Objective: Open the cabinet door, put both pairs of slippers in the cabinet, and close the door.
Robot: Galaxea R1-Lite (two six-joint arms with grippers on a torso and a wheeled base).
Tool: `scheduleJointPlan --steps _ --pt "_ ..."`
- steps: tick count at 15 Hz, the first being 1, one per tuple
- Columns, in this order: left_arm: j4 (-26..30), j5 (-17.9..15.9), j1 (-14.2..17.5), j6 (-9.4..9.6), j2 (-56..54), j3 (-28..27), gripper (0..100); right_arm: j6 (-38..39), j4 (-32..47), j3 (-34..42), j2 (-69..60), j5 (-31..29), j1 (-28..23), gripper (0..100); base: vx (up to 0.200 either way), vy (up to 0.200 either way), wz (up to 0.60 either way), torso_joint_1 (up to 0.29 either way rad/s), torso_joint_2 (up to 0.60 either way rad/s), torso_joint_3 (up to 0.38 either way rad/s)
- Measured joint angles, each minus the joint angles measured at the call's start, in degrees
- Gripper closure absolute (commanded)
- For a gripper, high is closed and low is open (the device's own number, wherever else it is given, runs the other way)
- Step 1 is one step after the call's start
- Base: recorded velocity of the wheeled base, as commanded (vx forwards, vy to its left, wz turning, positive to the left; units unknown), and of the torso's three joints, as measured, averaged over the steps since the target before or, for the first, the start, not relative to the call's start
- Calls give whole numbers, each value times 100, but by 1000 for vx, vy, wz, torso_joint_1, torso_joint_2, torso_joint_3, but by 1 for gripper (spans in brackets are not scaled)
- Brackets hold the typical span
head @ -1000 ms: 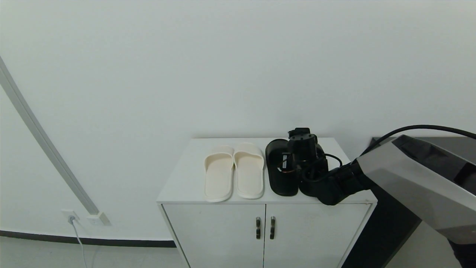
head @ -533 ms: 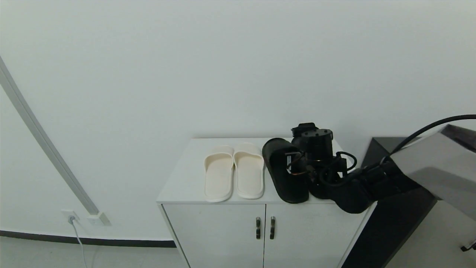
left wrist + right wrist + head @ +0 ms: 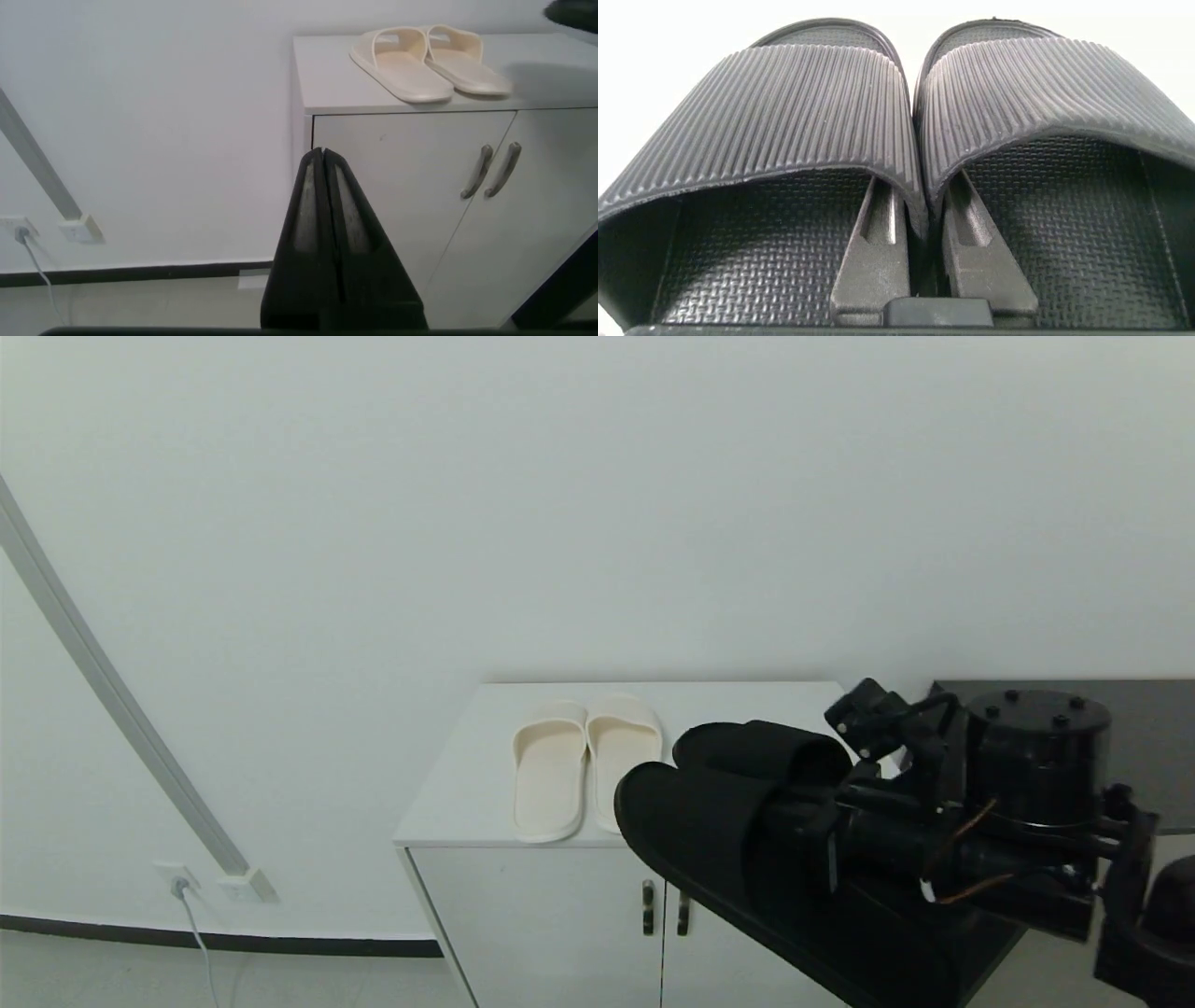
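Clamping black slippers (image 3: 709,812) in right pincer (image 3: 920,233), clear of cabinet (image 3: 457,784). Left of pincer, on top: white slippers (image 3: 586,765). Below: doors (image 3: 551,924) unopened. Nothing stowed. With left pincer (image 3: 323,163) closed, empty.

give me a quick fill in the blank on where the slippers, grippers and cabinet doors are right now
1. The black slippers are held by the ____ gripper.
2. The cream slippers lie on ____ of the cabinet.
3. The cabinet doors are both ____.
4. The left gripper is shut and holds ____.

Missing words: right, top, shut, nothing
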Motion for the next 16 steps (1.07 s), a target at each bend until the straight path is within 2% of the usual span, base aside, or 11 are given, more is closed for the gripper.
scheduleJointPlan --steps 4,16 --pt "2 -9 -5 9 0 2 100 -7 150 311 -579 354 44 100 -200 0 0 5 5 4" --pt "0 -2 -2 -10 0 2 100 -18 148 491 -689 345 115 100 0 0 0 0 0 0"
